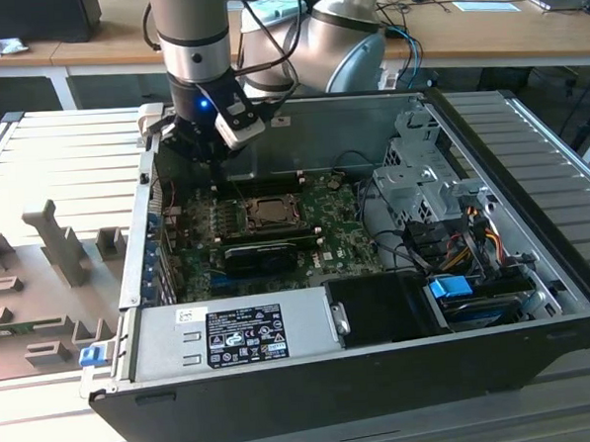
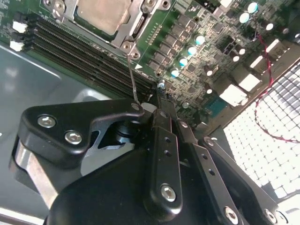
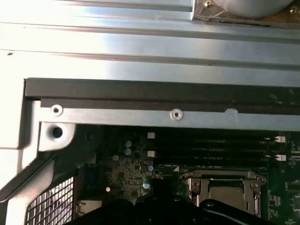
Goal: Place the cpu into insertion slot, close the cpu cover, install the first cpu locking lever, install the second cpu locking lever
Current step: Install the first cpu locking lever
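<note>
Claw (image 2: pixel 157 101) fingers pressed together over motherboard; one cpu (image 2: pixel 103 14) seated, one cpu cover (image 2: pixel 136 30) closed over it.

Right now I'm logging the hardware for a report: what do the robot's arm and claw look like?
The arm is a thick silver-grey tube with a black band at the wrist, where a small blue light glows. Dark cables loop behind it, and a white module sits beside the wrist. The claw is matte black, built of flat linkage bars joined with silver screws, in the second wrist view.
</note>
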### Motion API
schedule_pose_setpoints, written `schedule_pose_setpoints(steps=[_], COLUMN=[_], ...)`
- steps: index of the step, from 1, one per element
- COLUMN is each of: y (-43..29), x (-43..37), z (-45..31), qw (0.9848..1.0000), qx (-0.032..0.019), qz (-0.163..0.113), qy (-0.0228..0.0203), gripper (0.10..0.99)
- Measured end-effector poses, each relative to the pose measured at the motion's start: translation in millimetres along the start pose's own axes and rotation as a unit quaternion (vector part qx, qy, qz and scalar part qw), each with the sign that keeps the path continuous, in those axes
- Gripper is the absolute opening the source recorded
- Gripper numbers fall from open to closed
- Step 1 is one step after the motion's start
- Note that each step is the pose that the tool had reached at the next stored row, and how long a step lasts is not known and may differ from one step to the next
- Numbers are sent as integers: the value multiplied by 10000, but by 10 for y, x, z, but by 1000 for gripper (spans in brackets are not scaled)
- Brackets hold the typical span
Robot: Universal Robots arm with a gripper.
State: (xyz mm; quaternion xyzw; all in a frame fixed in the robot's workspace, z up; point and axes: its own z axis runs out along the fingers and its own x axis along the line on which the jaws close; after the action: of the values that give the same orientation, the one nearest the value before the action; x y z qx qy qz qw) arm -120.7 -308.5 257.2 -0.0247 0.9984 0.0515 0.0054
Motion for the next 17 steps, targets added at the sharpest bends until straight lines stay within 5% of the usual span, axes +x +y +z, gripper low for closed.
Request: schedule_pose_setpoints(steps=[5, 12, 17], y=[15, 10, -1], x=[-152, -259, -438], z=[8, 15, 35], qw=[10000, 10000, 10000], qx=[0, 1, 1], qz=[0, 14, 26], qy=[0, -2, -3], gripper=[102, 102, 102])
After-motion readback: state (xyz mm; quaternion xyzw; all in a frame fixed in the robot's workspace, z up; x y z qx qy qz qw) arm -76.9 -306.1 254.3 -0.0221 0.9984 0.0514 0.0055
